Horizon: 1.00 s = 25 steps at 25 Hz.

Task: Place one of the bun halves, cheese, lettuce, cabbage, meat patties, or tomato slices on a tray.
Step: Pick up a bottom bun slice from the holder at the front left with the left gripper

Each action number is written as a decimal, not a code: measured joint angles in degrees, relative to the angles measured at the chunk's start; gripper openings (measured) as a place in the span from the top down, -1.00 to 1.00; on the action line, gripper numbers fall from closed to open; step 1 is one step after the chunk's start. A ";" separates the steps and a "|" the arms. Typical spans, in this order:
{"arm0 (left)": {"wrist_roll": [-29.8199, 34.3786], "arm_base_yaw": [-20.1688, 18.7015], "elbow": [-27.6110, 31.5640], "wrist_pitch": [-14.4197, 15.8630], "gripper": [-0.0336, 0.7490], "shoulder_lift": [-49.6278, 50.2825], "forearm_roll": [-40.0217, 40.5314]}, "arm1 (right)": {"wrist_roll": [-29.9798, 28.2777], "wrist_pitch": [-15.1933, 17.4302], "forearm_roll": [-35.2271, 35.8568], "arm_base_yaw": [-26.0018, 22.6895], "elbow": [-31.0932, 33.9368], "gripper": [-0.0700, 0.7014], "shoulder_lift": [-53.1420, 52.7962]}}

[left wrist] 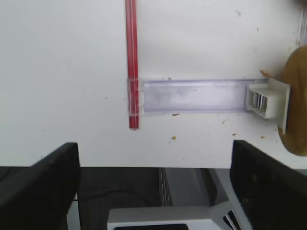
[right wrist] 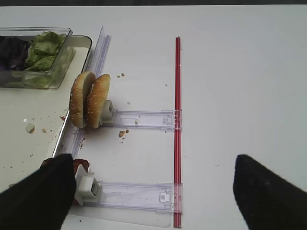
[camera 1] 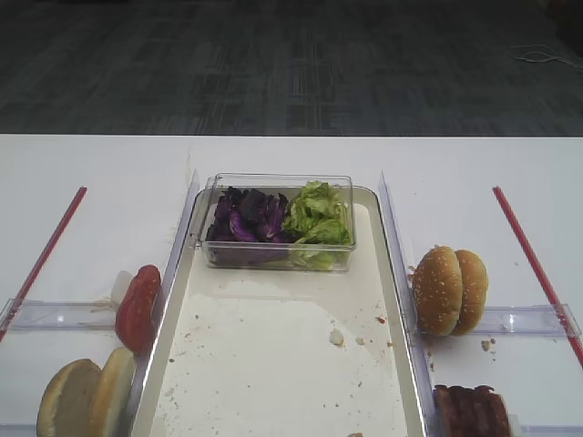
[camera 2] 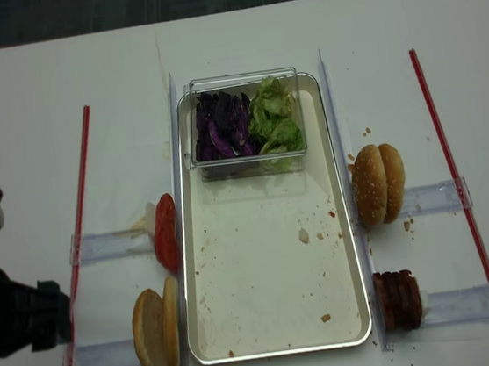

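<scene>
Left gripper [left wrist: 153, 191] and right gripper [right wrist: 153, 191] hang with jaws wide, empty; upright bun halves [camera 2: 156, 333] beside the tray [camera 2: 281, 348] could topple if nudged.

Stretching behind a white table [camera 1: 109, 173], dark grey carpeted floor [camera 1: 291, 64]; lying in even, soft indoor light.

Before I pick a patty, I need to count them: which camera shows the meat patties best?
The realsense high view: the whole stack of meat patties shows. The other high view crops them at the bottom edge, the right wrist view hides them behind a claw finger, the left wrist view shows none.
</scene>
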 joint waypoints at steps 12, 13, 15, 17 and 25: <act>0.09 -0.78 -4.12 0.87 -0.61 4.97 -2.62 | 0.00 0.00 0.00 0.00 0.00 -0.97 0.00; 0.09 -1.48 -4.34 0.87 -0.60 4.97 -3.25 | 0.00 0.00 0.00 0.00 0.00 -0.97 0.00; -0.03 -4.18 -4.71 0.87 -0.58 4.97 -4.91 | 0.00 0.00 0.00 0.00 0.00 -0.97 0.00; -1.22 -8.16 -4.79 0.73 -0.58 4.97 -5.82 | 0.00 0.00 0.00 0.00 0.00 -0.97 0.00; -15.44 -28.92 -4.79 -4.23 -0.57 5.10 -5.94 | 0.00 0.00 0.00 0.00 0.00 -0.97 0.00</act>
